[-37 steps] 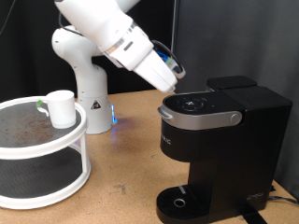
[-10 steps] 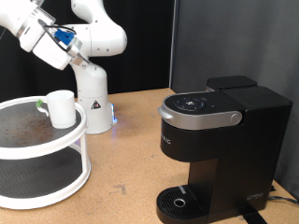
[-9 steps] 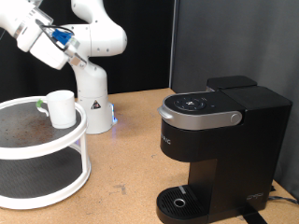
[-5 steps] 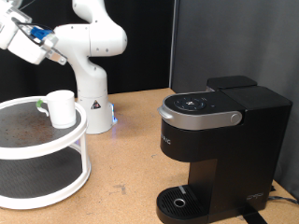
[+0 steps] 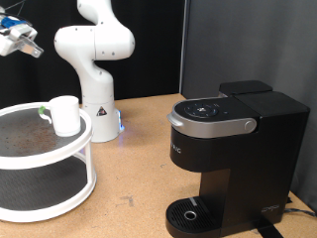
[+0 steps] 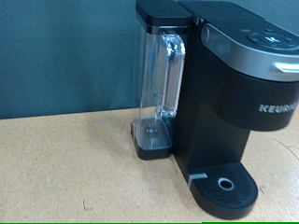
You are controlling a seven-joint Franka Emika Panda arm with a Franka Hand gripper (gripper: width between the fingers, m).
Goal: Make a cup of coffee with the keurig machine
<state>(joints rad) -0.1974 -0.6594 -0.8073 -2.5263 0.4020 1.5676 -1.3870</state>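
Note:
The small white cup (image 5: 65,114) stands upright on the top shelf of a white round two-tier stand (image 5: 59,159) at the exterior view's left. The black keurig machine (image 5: 233,149) stands at the right with its lid down and nothing on its round drip tray (image 5: 190,213). The machine also shows in the wrist view (image 6: 234,103), seen from far off. My gripper (image 5: 28,47) is high at the top left edge of the exterior view, well above the cup and partly cut off. Nothing shows between its fingers. No fingers show in the wrist view.
The white robot base (image 5: 97,94) stands behind the stand. A small green bit shows at the cup's handle. The clear water tank (image 6: 159,93) sits on the machine's side. The wooden table (image 5: 139,169) lies between stand and machine.
The arm has swung from above the machine across to the exterior view's left and up, and the gripper now sits at the top left edge. Cup and machine have not moved.

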